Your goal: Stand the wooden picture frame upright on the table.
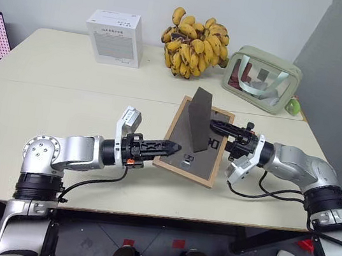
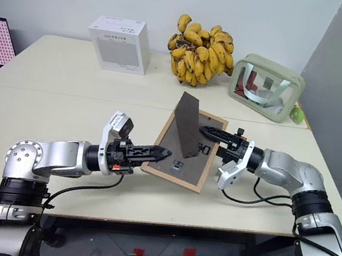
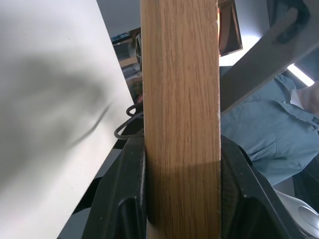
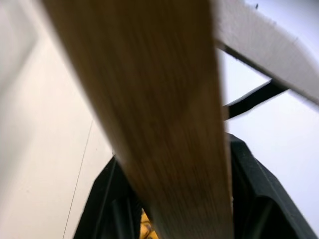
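1. We see the wooden picture frame (image 1: 185,159) back side up, held tilted over the near half of the table (image 1: 65,102), its dark backing facing us and the fold-out stand (image 1: 198,119) sticking up from it like a fin.
2. Our left gripper (image 1: 167,147) points level toward the frame's left edge; in the left wrist view its two black fingers (image 3: 127,194) press on either side of the light-wood rail, so it is clamped on the frame.
3. Our right gripper (image 1: 222,129) reaches in from the opposite side at the frame's right edge; in the right wrist view the wood rail runs between its fingers (image 4: 107,199), though we cannot tell whether they actually pinch it.
4. Beyond the table's seam, at the far edge, stand a white printed box (image 1: 114,37), a bunch of bananas (image 1: 193,44), and a clear pouch with pale green trim (image 1: 261,78).
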